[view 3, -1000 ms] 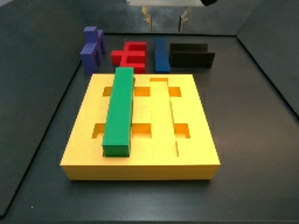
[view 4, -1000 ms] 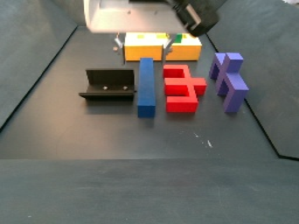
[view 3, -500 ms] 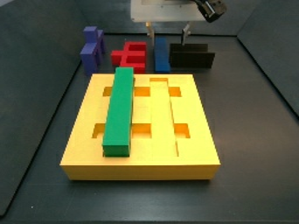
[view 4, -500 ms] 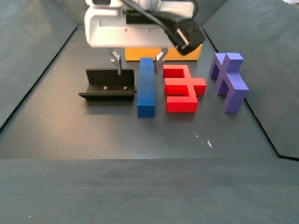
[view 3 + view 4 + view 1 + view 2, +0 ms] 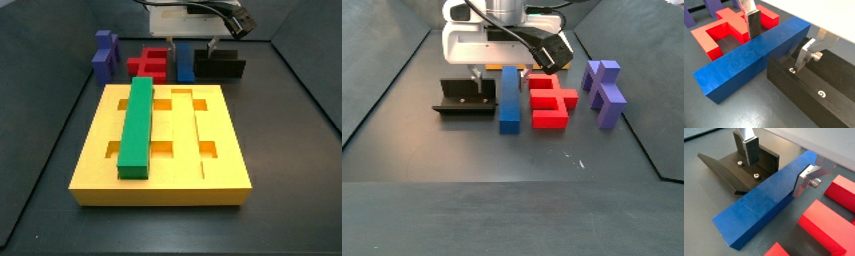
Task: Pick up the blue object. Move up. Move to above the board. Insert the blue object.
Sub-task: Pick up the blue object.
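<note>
The blue object is a long royal-blue bar lying flat on the dark floor between the red piece and the fixture. It shows in both wrist views and both side views. My gripper is open and low over the bar's middle, one finger on each side of it, also seen in a wrist view and both side views. The pads are not closed on the bar. The yellow board lies nearer the front and carries a green bar.
A purplish-blue notched block stands beyond the red piece. The fixture sits close beside the blue bar, with one finger over it. Dark walls enclose the floor.
The gripper has come down from above the pieces to the blue bar's level, and its fingers now straddle the bar. The bar and other pieces have not moved.
</note>
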Robot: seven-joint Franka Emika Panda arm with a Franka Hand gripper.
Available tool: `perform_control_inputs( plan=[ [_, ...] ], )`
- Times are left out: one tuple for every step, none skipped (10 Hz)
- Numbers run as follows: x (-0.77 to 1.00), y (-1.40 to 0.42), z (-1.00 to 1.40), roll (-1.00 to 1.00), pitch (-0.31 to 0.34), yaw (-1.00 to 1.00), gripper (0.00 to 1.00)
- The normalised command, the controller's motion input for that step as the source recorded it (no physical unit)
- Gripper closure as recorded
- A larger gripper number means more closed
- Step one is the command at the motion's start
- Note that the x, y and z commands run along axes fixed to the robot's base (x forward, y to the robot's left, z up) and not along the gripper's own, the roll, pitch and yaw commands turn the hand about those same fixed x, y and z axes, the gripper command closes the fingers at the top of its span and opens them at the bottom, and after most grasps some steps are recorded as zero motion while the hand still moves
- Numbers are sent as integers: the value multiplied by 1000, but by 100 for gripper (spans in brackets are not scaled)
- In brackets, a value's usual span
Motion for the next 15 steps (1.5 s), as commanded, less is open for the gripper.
perform_control_inputs(
  plan=[
    [0, 0, -114, 59, 0, -23, 0],
    [0, 0, -149, 57, 0, -40, 0],
    [0, 0, -180, 76, 0, -69, 0],
    [0, 0, -157, 69, 0, -54, 0],
    [0, 0, -137, 74, 0, -71, 0],
    [0, 0, -109, 77, 0, -74, 0],
    [0, 0, -71, 66, 0, -57, 0],
    [0, -9, -43, 64, 0, -31, 0],
    [0, -20, 0, 74, 10, 0, 0],
    [0, 0, 0, 0, 0, 0, 0],
    [0, 0, 0, 0, 0, 0, 100],
    [0, 0, 0, 0, 0, 0, 100],
    [0, 0, 0, 0, 0, 0, 100],
    [0, 0, 0, 0, 0, 0, 100],
    [0, 0, 0, 0, 0, 0, 100]
  ],
)
